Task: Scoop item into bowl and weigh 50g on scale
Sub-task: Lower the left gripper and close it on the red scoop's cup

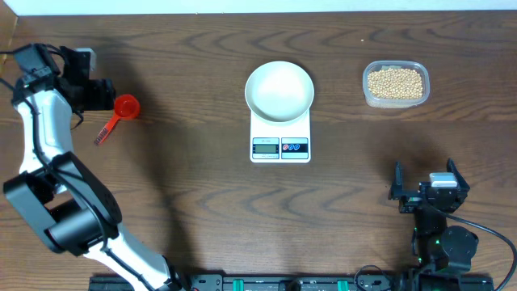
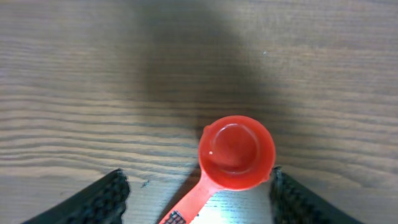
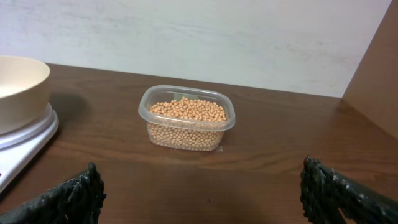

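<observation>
Overhead, the round cream-white bowl (image 1: pixel 279 90) sits on the small white scale (image 1: pixel 280 147), whose display and two buttons show in front. Right of the scale, small round tan beans (image 1: pixel 395 82) fill a clear tub (image 1: pixel 367 97). Far left of the scale, the left claw (image 2: pixel 198 190) stands open around a red scoop (image 2: pixel 236 152) lying on the desk (image 1: pixel 186 178). Front-right of the scale, the right claw (image 1: pixel 426 172) gapes wide, holding nothing.

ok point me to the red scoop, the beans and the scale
red measuring scoop (image 2: pixel 236 152): left wrist view, inside floor of its cup
beans (image 3: pixel 186 111): right wrist view, top of the heap
scale (image 1: pixel 266 146): overhead view, its display on the front edge
</observation>
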